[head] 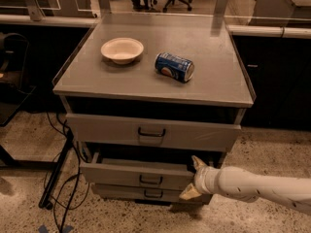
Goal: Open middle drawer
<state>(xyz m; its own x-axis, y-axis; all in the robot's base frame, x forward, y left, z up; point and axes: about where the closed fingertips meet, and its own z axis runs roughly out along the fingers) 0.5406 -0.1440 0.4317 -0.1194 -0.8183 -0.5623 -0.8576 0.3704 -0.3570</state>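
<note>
Your pincer (193, 178), fingers spread, straddles the right end of the partly open grey metal middle drawer (116, 174).

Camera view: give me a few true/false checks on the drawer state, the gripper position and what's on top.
1. The middle drawer is partly pulled out. True.
2. The can stands upright. False: it lies on its side.
3. The gripper is at the middle drawer's right end. True.
4. The bowl sits in the middle drawer. False: it is on the cabinet top, left of the can.
</note>
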